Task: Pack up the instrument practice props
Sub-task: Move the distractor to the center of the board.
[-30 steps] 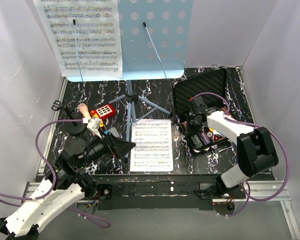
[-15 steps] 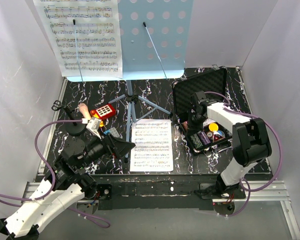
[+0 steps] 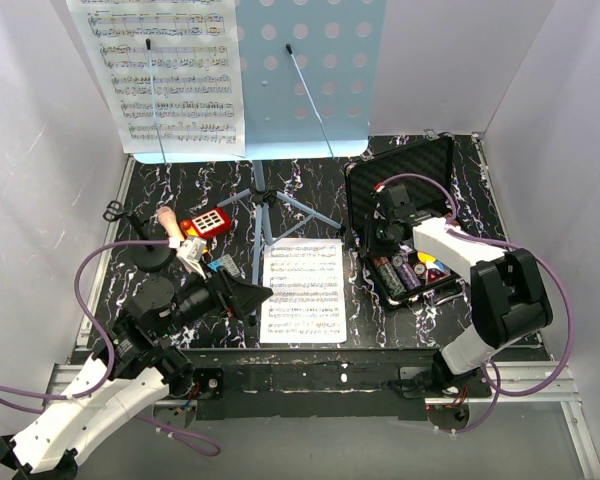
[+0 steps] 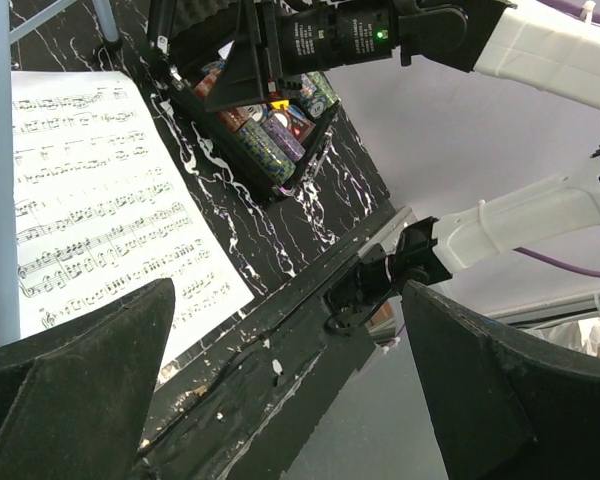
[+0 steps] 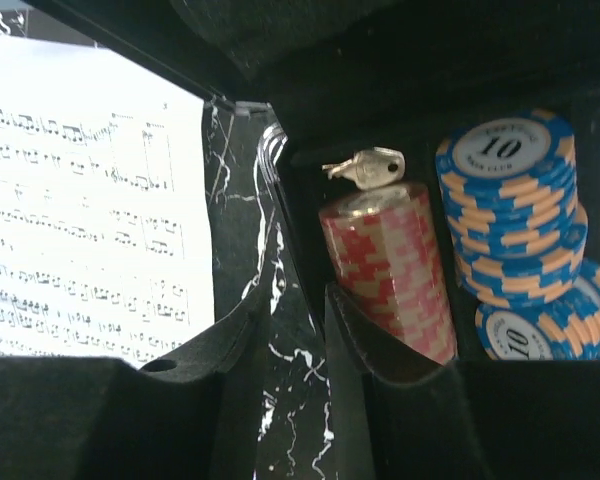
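My left gripper point(image 4: 288, 300) is standing wide open near the sheet point(image 4: 90, 200). My right gripper point(image 5: 290, 305) is hanging slightly open at the case point(image 3: 410, 165) edge, gripping nothing.

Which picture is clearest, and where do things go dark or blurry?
Top view: evenly lit, sharp throughout. Left wrist view: the left claw looms dark and blurred; the sheet music behind is crisp. Right wrist view: dim case interior, red chip stack sharp, sheet music bright.
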Available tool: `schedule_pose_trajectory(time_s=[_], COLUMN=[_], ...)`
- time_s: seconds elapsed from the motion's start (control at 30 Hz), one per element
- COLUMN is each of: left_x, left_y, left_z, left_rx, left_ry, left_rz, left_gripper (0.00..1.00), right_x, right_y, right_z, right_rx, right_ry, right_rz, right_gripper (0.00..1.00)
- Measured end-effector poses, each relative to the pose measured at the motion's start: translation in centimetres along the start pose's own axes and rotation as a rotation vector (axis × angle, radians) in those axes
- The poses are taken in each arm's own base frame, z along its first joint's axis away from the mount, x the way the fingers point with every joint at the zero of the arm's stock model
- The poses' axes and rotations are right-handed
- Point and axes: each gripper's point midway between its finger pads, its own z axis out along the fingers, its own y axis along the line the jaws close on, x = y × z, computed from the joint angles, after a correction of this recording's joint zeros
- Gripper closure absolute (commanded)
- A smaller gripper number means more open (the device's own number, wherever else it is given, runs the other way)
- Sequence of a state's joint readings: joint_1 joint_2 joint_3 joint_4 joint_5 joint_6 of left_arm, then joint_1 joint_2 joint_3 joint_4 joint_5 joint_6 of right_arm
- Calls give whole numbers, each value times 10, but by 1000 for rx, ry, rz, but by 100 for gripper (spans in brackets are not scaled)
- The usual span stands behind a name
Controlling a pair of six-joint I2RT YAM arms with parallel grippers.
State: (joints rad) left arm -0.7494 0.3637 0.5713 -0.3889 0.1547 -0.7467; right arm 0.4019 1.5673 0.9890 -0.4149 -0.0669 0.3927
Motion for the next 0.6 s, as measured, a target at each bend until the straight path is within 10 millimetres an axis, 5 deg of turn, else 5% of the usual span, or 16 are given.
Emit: schedule_pose_trajectory(time_s=[0.4, 0.47, 0.53, 0.6], left_x=[0, 0, 1, 1], left_y=[-4, -4, -4, -3], left_z=[-3, -3, -3, -3], left_rx=[17, 17, 17, 18], left_ry=[-3, -2, -1, 2], left_rz=[-14, -15, -15, -15], left_gripper=[2, 2, 2, 2], right_x=[-3, -2, -2, -2], right_y=[7, 9, 7, 2], right_z=[21, 21, 22, 23], right_rx=[22, 33, 57, 94], right_ry=[-22, -26, -31, -36], right_rz=[-131, -155, -184, -206], right_gripper=[67, 74, 97, 99])
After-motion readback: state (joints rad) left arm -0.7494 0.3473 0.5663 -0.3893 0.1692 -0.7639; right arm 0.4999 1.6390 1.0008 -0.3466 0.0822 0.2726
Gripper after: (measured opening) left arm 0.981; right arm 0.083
